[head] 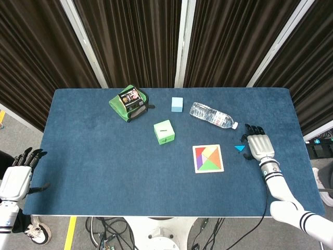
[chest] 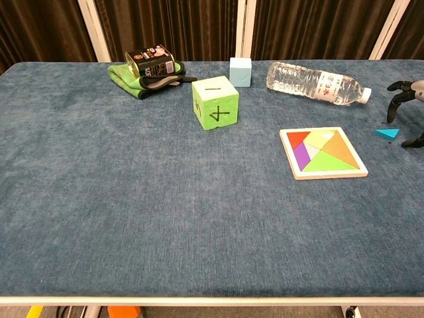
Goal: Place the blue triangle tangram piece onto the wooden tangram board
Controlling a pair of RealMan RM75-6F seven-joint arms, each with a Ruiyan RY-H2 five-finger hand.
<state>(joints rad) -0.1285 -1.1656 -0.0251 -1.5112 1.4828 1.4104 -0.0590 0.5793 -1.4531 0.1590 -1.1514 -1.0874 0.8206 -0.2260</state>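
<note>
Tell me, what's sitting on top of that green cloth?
A small printed tin lies on the green cloth, with something dark beside it. Whatever is under the tin is hidden.

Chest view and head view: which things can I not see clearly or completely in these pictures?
- Right hand, chest view: the right edge cuts it off; only dark fingertips show near the blue triangle.
- Left hand, head view: at the frame's left edge; chest view does not show it.
- Contact between the right hand and triangle: cannot tell in either view.
- Can label, head view: too small to read.
</note>
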